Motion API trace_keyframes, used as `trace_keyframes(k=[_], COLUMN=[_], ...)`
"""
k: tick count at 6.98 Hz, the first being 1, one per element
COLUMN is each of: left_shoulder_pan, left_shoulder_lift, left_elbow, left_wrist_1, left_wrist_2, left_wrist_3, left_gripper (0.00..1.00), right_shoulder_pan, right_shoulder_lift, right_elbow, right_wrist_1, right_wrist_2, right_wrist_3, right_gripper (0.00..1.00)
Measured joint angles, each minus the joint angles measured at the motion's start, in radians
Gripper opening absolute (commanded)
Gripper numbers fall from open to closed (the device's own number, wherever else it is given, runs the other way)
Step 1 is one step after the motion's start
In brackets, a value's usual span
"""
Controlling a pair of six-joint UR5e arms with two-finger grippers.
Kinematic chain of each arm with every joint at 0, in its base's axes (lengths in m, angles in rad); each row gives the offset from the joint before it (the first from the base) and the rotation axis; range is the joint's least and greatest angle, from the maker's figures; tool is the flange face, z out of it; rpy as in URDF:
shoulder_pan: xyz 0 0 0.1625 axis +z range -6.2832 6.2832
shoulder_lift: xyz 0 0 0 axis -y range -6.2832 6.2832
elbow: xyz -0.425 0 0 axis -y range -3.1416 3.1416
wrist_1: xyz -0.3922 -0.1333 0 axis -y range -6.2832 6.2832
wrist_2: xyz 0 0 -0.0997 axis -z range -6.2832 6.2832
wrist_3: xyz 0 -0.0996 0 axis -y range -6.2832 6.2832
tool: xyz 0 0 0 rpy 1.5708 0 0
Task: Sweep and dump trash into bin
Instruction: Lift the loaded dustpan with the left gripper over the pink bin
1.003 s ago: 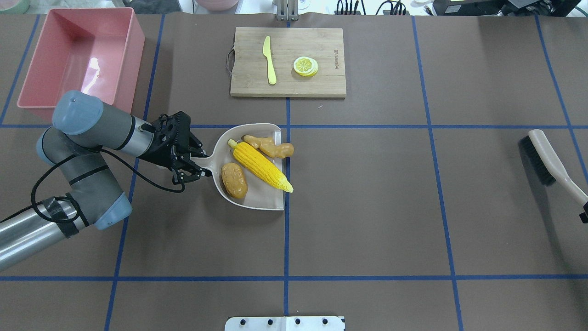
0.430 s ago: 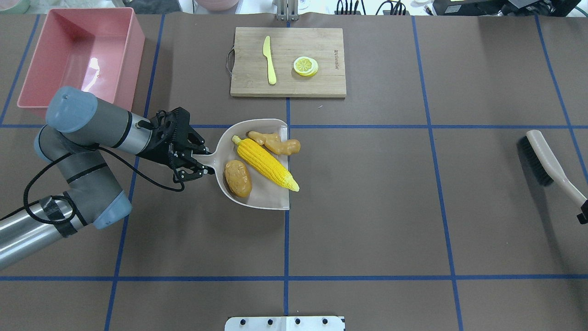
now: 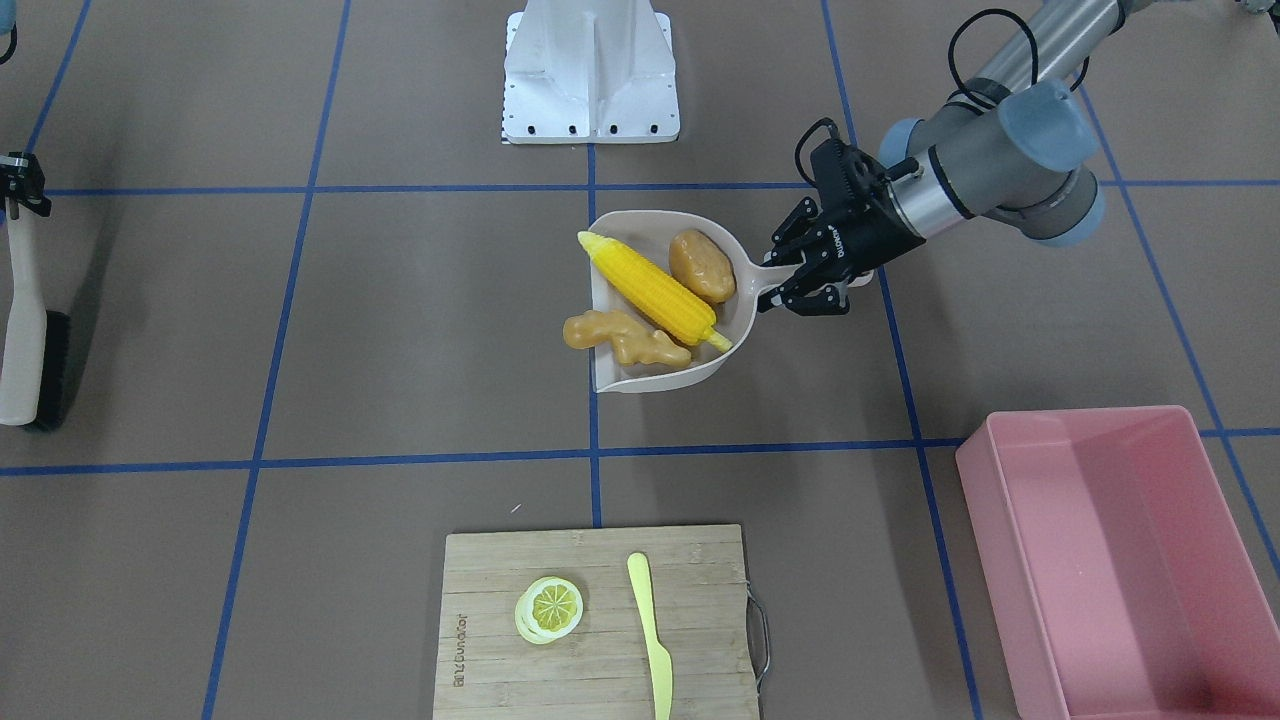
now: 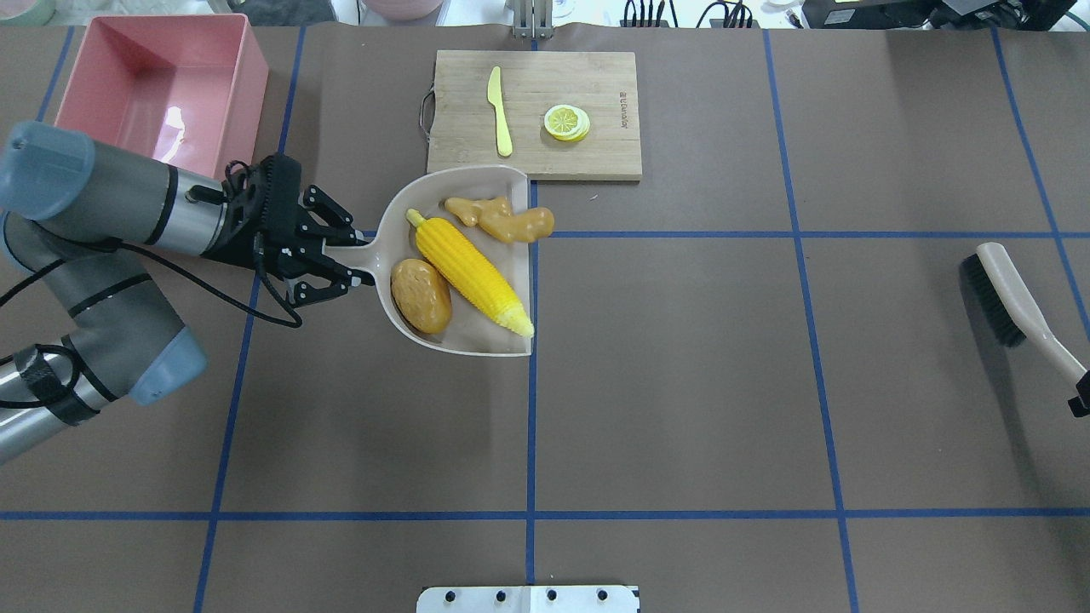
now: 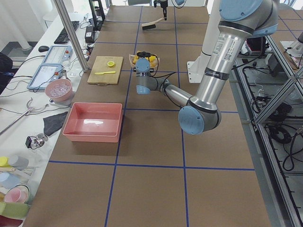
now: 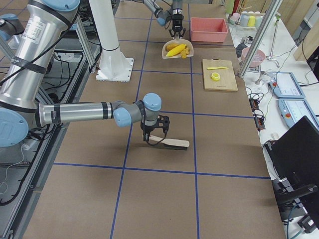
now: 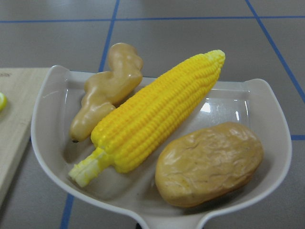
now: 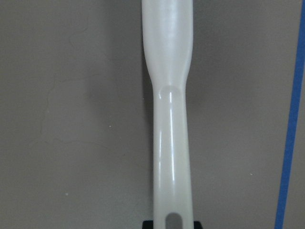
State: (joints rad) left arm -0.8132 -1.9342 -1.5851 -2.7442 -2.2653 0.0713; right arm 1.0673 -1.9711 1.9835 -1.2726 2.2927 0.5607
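Our left gripper [image 4: 351, 255] has its jaws pinching the handle of the beige dustpan [image 4: 468, 336], held above the counter [image 4: 681, 383] near its middle. The corn cob [image 4: 467, 274], potato [image 4: 421, 296] and ginger root [image 4: 502, 220] lie in the pan. The pink bin [image 4: 145, 102] sits at the far left corner. Our right gripper [image 3: 20, 195] pinches the brush [image 3: 25, 330] by its handle near the right edge
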Motion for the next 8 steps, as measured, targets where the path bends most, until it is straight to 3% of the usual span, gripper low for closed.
trace_keyframes(k=[2, 5, 8], left_shoulder_pan=[-0.074, -0.114, -0.216], left_shoulder_lift=[0.014, 0.023, 0.082], left_elbow=[-0.016, -0.018, -0.021], left_wrist_1=[-0.065, -0.115, -0.178], left_wrist_2=[0.013, -0.059, -0.051], left_wrist_3=[-0.060, -0.501, -0.601], left_gripper=[0.00, 0.00, 0.00], right_shoulder_pan=[0.000, -0.005, -0.034], right_shoulder_lift=[-0.056, -0.098, -0.102], right_elbow=[-0.004, -0.028, -0.091], right_wrist_1=[0.133, 0.252, 0.347], right_wrist_2=[-0.043, -0.073, -0.076], right_wrist_3=[0.062, 0.133, 0.181], right_gripper=[0.00, 0.00, 0.00])
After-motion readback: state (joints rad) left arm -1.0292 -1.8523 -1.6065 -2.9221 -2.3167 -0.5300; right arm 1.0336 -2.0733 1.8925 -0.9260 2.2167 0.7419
